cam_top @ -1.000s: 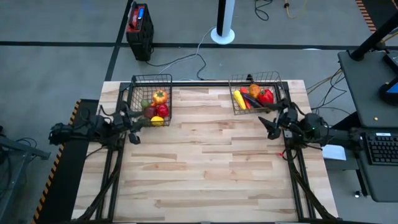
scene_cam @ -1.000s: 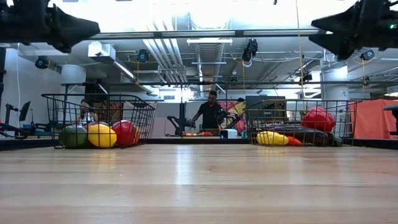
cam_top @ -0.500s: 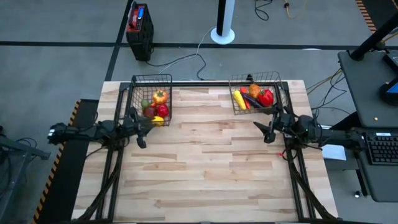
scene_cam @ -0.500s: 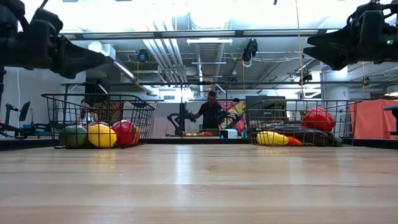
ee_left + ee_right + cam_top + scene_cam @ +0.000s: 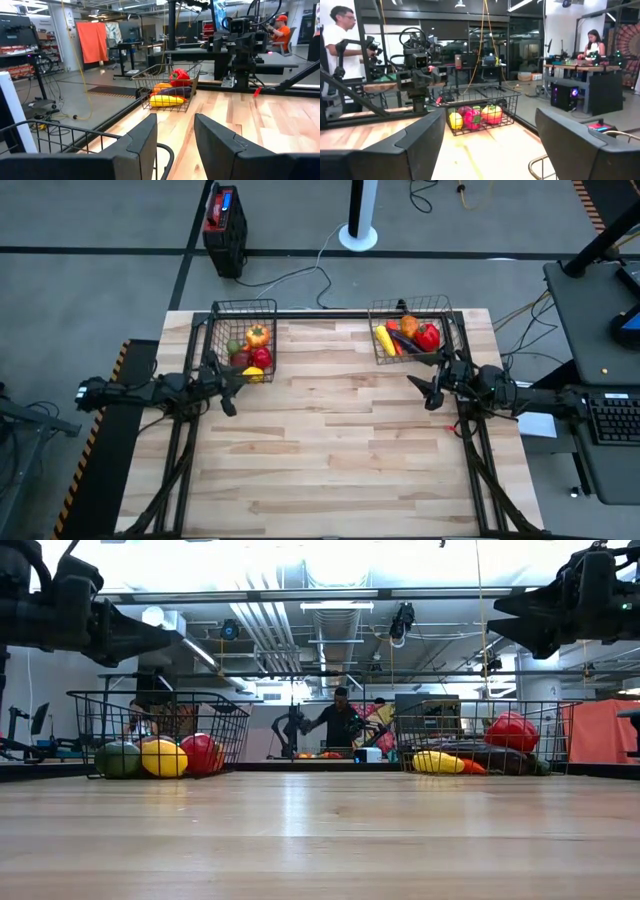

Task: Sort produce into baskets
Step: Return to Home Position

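Two dark wire baskets stand at the table's far edge. The left basket [image 5: 243,340] holds an orange-yellow pepper [image 5: 257,335], a red fruit [image 5: 260,358], a lemon [image 5: 252,374] and a green fruit [image 5: 235,347]. The right basket [image 5: 412,330] holds a yellow corn [image 5: 383,340], an orange [image 5: 408,326], a purple eggplant [image 5: 403,340] and a red pepper [image 5: 428,335]. My left gripper [image 5: 228,397] hovers mostly shut and empty just near of the left basket. My right gripper [image 5: 425,392] hovers open and empty near of the right basket. Both are well above the table in the low view, the left gripper [image 5: 150,637] and the right gripper [image 5: 510,620].
Bare wooden table top [image 5: 330,440] lies between and near of the arms. A black-and-red box [image 5: 224,220] and a white pole base [image 5: 358,235] stand on the floor beyond the table. A desk with a keyboard [image 5: 610,420] is on the right. People work in the room behind.
Both grippers have come away from the baskets, a little toward the table's middle, and have come down somewhat, the left one more. In the last half second they have almost stood still. The produce has not moved.
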Available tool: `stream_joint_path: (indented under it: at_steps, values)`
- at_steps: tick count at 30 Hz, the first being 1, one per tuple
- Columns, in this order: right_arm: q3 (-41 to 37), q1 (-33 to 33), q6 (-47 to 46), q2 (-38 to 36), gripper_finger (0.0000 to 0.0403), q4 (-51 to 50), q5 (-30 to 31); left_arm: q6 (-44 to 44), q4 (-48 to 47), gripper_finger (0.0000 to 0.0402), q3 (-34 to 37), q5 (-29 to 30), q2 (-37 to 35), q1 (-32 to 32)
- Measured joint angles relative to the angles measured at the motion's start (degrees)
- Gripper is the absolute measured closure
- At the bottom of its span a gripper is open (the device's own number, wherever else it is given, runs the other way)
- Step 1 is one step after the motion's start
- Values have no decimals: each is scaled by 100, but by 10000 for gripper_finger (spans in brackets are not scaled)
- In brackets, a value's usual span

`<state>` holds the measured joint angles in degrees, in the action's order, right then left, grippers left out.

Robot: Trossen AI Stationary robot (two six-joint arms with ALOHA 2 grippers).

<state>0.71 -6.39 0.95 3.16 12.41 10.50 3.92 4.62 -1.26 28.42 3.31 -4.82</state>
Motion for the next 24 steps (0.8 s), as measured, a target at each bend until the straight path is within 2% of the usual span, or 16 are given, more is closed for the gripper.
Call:
stream_joint_path:
  at_steps: [13, 24]
  values:
    - [0, 0, -98, 0, 87, -3, 0, 0, 0, 287, -3, -3, 9, 0]
    - [-2, 0, -98, 0, 100, -3, 2, 0, 0, 287, -9, -4, 9, 0]
